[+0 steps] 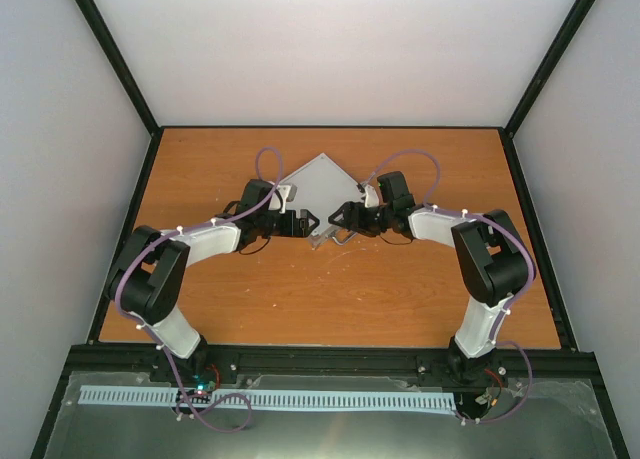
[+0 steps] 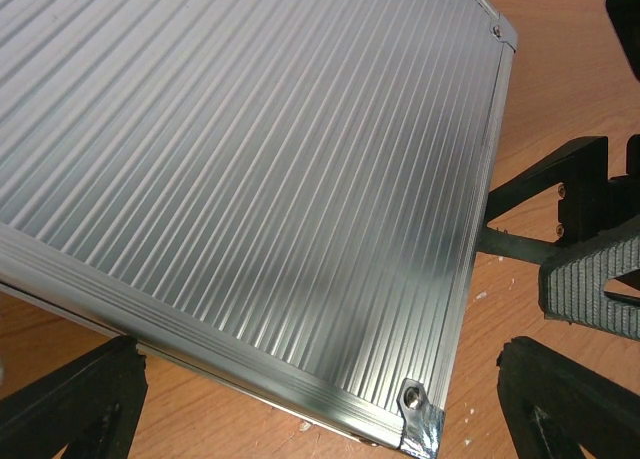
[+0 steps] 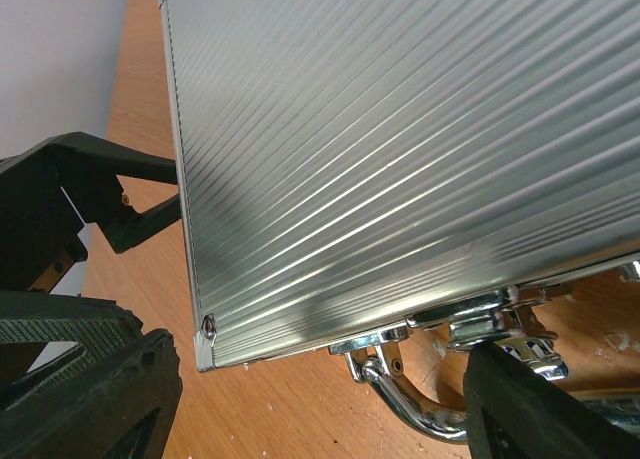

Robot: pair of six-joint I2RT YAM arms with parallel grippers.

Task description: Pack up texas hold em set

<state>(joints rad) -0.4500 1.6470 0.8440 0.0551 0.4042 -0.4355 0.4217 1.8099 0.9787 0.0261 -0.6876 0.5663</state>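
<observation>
The silver case (image 1: pixel 320 184) lies flat in the middle of the desk (image 1: pixel 300 299), turned so that 1 corner points toward the arms. Its ribbed lid is down on the base. The 2 arms meet at that near corner. The left gripper (image 1: pixel 308 222) is spread wide with the corner between its fingers and grips nothing. The right gripper (image 1: pixel 338 219) is also spread wide and empty, hanging over the edge that carries the chrome handle (image 3: pixel 400 394) and a chrome latch (image 3: pixel 480 319).

I'd say the step in hand is securing the lid. To do it well, the left gripper should brace the corner or press down on the lid so the case cannot skate across the smooth wood. The right gripper should then work the latch with 1 fingertip, coming in square to the edge so it does not slip off the rounded metal. The handle lies close beside the latch and could snag a finger, so a slow approach seems wise. I cannot tell from here whether the latch is already snapped home.

With the lid shut, nothing inside the case can be seen. No cards, chips, buttons or die lie loose on the desk, so I'd guess they are packed away.
</observation>
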